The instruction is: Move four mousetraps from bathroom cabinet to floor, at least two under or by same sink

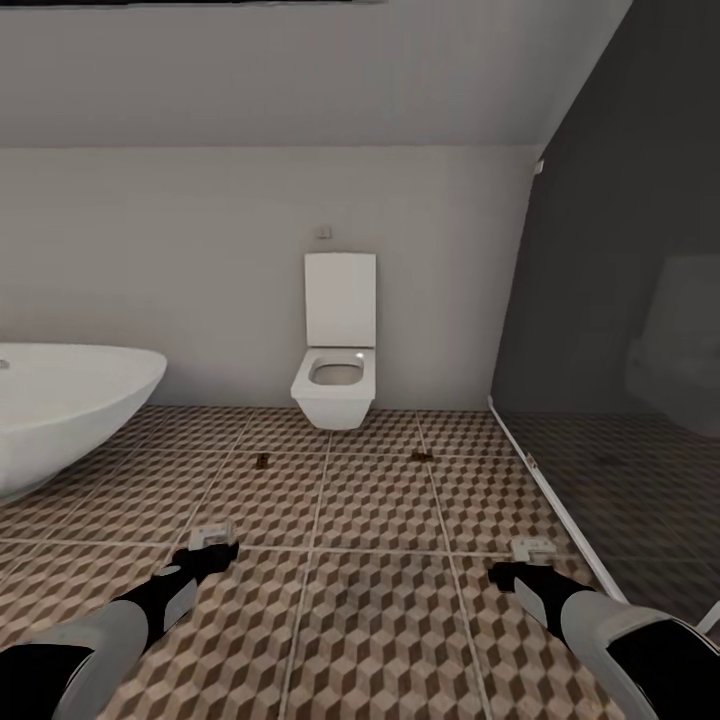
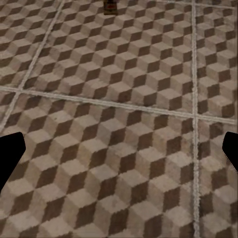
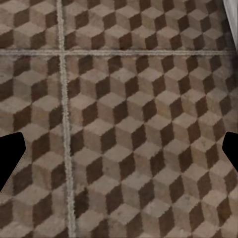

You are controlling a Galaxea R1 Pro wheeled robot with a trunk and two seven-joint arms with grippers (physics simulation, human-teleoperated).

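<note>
— Two mousetraps lie on the bathroom floor [image 1: 380,620] in the head view: a left mousetrap [image 1: 262,461] and a right mousetrap [image 1: 421,456], each on a tile in the row just in front of the toilet [image 1: 337,370].

— Which way do they point?

— Too small to be sure. The right one looks a little wider than deep, so its long axis seems to run across the view; the left one is a compact blob, and I cannot tell its axis. In the left wrist view a mousetrap [image 2: 110,6] sits at the frame edge, cut off, so its heading is unclear too.

— And their surroundings?

— The left one is out in front of the white bathtub [image 1: 60,410], well apart from it. The right one lies between the toilet and the glass shower screen [image 1: 600,330], touching neither.

— The grippers?

— The left gripper [image 1: 212,546] and right gripper [image 1: 520,562] hover low over bare tiles, near the camera and well short of both traps. Each wrist view shows its fingertips spread wide with nothing between them, so both are released.
</note>
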